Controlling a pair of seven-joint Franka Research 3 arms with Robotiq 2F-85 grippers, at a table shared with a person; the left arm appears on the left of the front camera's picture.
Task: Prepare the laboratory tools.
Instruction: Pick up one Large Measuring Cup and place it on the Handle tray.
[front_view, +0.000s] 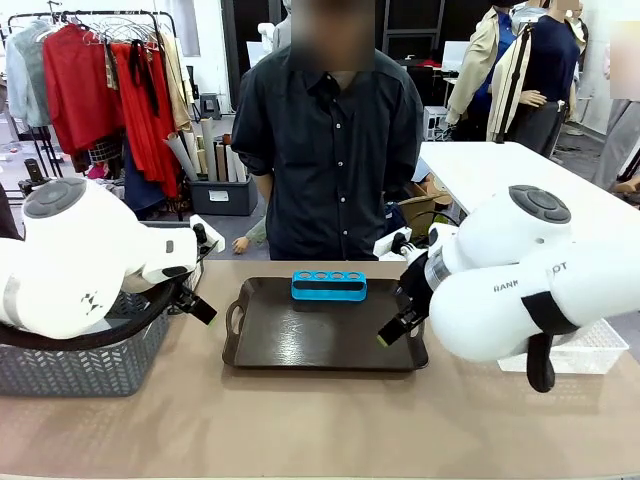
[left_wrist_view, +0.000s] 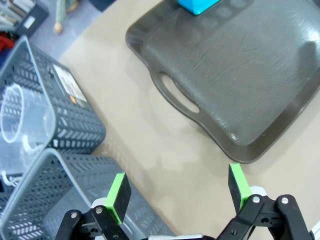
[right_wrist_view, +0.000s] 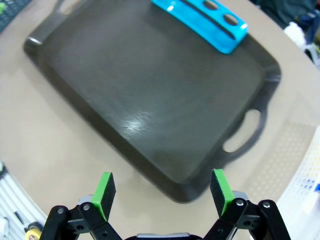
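Clear beaker (left_wrist_view: 20, 120) is sitting in grey mesh basket (left_wrist_view: 77, 122); L gripper (left_wrist_view: 177, 187) & R gripper (right_wrist_view: 162, 192) are both gaping, empty. I'm expecting L snagging the mesh wall reaching in.

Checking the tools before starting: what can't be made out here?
Grey basket contents, front view: hidden by the left arm.
White lattice bin contents, front view: hidden by the right arm.
Clear beaker, left wrist view: cut off by the picture edge.
Basket label, left wrist view: too small to read.
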